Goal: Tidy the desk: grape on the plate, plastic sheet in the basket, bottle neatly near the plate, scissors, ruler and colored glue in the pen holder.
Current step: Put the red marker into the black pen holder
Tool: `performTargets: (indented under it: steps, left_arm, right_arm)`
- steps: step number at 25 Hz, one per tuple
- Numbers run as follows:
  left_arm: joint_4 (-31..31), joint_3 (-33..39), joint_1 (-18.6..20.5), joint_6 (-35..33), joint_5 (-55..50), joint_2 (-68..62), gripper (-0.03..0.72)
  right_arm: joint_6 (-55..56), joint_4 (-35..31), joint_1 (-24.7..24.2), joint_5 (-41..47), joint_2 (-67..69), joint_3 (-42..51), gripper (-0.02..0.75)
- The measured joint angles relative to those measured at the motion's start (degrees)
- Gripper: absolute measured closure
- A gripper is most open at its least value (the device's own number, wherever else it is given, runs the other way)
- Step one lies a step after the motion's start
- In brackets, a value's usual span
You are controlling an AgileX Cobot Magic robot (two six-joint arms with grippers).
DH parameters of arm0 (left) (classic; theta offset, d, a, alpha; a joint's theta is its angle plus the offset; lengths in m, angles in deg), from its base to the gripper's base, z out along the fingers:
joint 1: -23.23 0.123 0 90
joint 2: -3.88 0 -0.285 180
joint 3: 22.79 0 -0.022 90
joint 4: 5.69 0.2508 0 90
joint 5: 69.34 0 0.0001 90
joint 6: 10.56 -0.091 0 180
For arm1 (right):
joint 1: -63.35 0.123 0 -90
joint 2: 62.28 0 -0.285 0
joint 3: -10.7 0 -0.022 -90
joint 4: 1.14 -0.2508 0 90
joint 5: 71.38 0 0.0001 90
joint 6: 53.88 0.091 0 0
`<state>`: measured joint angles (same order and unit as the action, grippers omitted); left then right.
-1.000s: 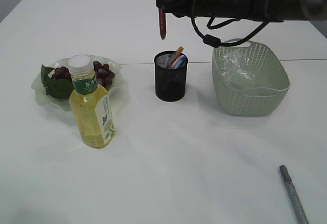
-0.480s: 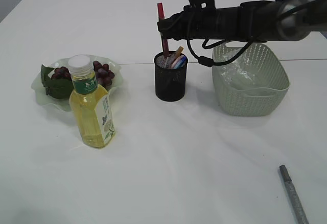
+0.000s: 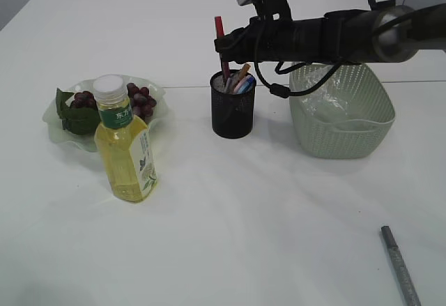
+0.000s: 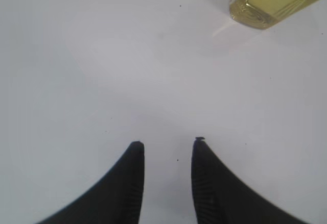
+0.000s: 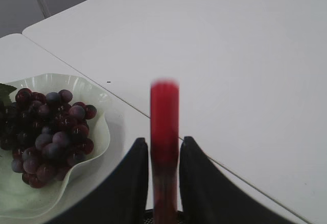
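Note:
A red colored glue stick (image 3: 220, 35) stands upright with its lower end inside the black mesh pen holder (image 3: 233, 114). My right gripper (image 3: 226, 43) straddles this stick (image 5: 164, 127) with its jaws slightly apart, a thin gap showing on one side (image 5: 162, 141). Other items (image 3: 242, 79) poke from the holder; scissors and ruler cannot be told apart. Grapes (image 3: 136, 97) lie on the pale plate (image 3: 63, 128). The yellow bottle (image 3: 125, 146) stands in front of the plate. A clear plastic sheet (image 3: 322, 90) lies in the green basket (image 3: 345, 128). My left gripper (image 4: 167, 141) hangs open over bare table near the bottle's base (image 4: 273, 2).
A grey pen (image 3: 400, 264) lies at the front right of the table. The right arm stretches across above the basket from the right. The grapes (image 5: 51, 137) and plate rim (image 5: 97, 94) lie to the left below the right gripper.
The right arm came down and lowered the red glue stick into the pen holder. Its jaws have eased apart around the stick. The left gripper has not moved.

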<state>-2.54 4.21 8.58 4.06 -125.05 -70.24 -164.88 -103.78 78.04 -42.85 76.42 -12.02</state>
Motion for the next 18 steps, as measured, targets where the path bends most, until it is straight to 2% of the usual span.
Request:
performTargets:
  steps: [14,16,18]
  left_arm:
    - [0.1,0.0,0.0,0.0,0.0,0.0,0.449]
    - [0.1,0.0,0.0,0.0,0.0,0.0,0.449]
    - [0.1,0.0,0.0,0.0,0.0,0.0,0.449]
  right_arm:
    - [2.7,0.0,0.0,-1.0,-0.8,0.0,0.498]
    - [6.5,1.7,0.0,-2.3,-2.8,0.0,0.491]
    - [14.0,6.8,0.0,-3.2,-6.2,0.0,0.489]
